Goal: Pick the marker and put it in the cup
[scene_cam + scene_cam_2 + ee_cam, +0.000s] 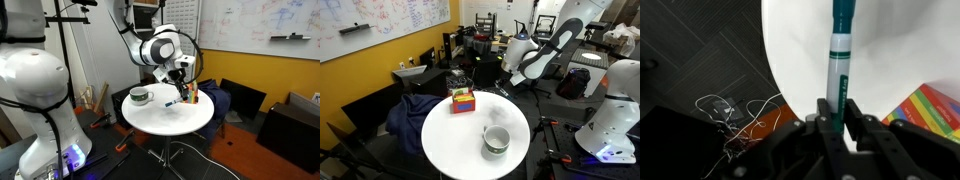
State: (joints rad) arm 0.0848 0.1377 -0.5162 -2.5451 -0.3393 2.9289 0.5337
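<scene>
A round white bench (170, 118) stands in a workshop, seen from the side in an exterior view. At its left sits the cup (139, 96), squat, wide and whitish-grey with a darker inside, nothing showing in it. To the right of the cup and apart from it is the marker (172, 101), a small blue-teal stick low over the bench top. Just right of that stands a box (190, 96) striped in orange, red and yellow. The white robot arm (160, 48) reaches down from above, its pincer (181, 84) right over the marker. In the wrist view, from the left: a dark floor with loose tangled cables (730, 115), then the curved bench edge, then the marker (840, 50) running straight up the picture — white near the pincer, teal farther off. The pincer (840, 128) is closed down to the marker's width, one finger (826, 118) tight against each side of its near end, so it grips the marker. The marker is lifted clear of the bench. At far right lies a corner of the striped box (930, 110).
</scene>
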